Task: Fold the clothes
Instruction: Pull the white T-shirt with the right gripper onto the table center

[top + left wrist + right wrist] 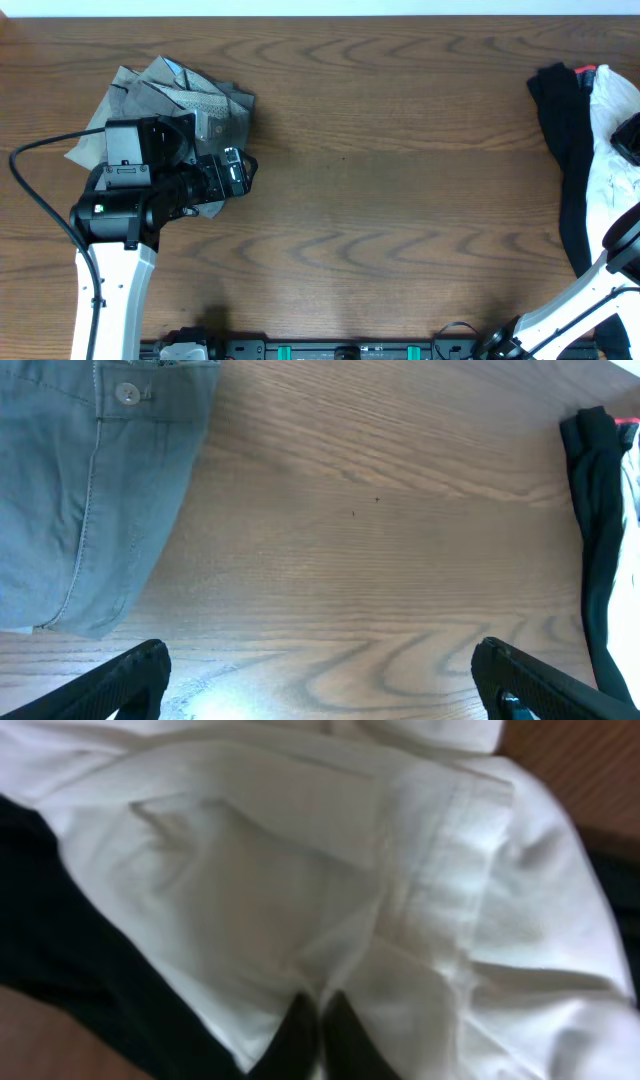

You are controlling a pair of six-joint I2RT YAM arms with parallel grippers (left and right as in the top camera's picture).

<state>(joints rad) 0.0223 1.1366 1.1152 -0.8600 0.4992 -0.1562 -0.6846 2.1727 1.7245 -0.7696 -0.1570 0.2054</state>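
- My left fingers point(320, 672) are released and spread wide, with nothing between them. The two tips show in the bottom corners of the left wrist view, over the bare wood-grain counter point(380, 560).
- My right fingers point(318, 1020) are clenched, with the tips pressed together at the bottom centre of the right wrist view. They grasp a pinch of the white T-shirt point(300, 870), and creases in the cloth converge on the tips.
- The white T-shirt lies bunched at the far right edge of the overhead frame. In the right wrist view a stitched hem point(440, 890) runs down the right half of the frame.
- The black garment point(565, 150) lies in a long strip just left of the T-shirt and touches it. It runs from the upper right of the overhead frame down toward the lower right.
- The grey-khaki trousers point(170, 100) lie crumpled in the upper left of the overhead frame, partly under my left arm. They are well apart from the other two garments.
- In the left wrist view the trousers fill the upper left. Their button point(127, 393) is at the top edge, beside a stitched seam.
- The centre of the counter separates the trousers from the T-shirt and the black garment.
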